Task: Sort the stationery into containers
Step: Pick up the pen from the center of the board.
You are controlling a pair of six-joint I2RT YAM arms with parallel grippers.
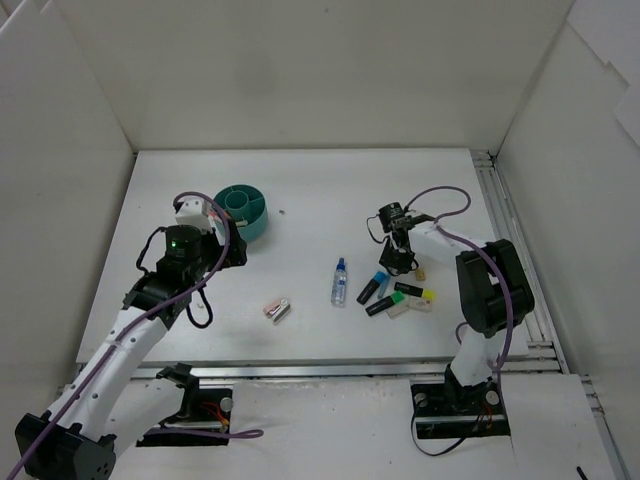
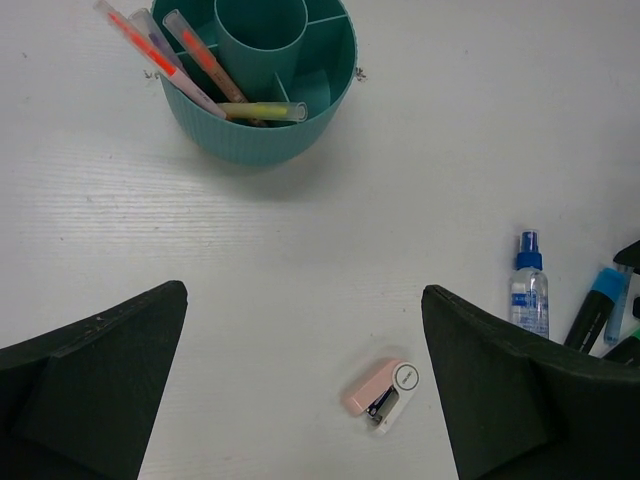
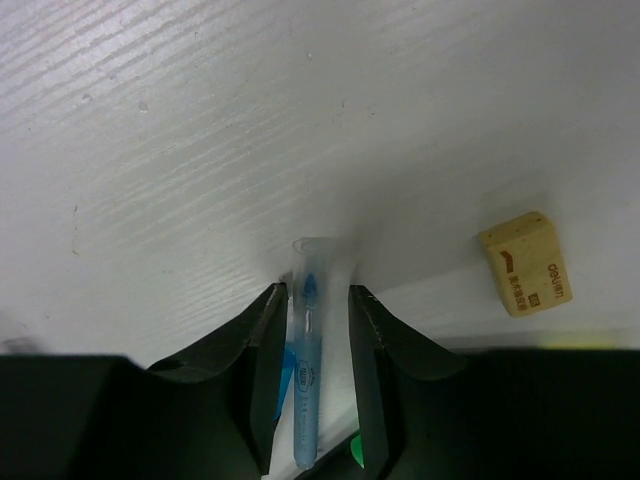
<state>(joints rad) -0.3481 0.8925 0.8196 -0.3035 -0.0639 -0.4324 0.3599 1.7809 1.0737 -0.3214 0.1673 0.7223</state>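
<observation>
A thin blue pen [image 3: 307, 380] with a clear cap lies on the table between the fingers of my right gripper [image 3: 318, 290]. The jaws stand narrow around it; the left finger touches it and a gap shows on the right side. From above, the right gripper [image 1: 400, 262] points down beside the highlighters [image 1: 373, 288]. The round teal tub [image 2: 270, 130] holds pink, orange and yellow pens [image 2: 160, 55] in its outer compartments. My left gripper [image 2: 305, 290] hangs wide open above bare table, near the tub [image 1: 243, 208].
A small pink and white stapler-like piece [image 2: 381, 397] lies below the left gripper. A blue-capped clear bottle [image 1: 339, 281] lies mid-table. A tan eraser [image 3: 527, 262] rests just right of the right fingers. White walls enclose the table on three sides.
</observation>
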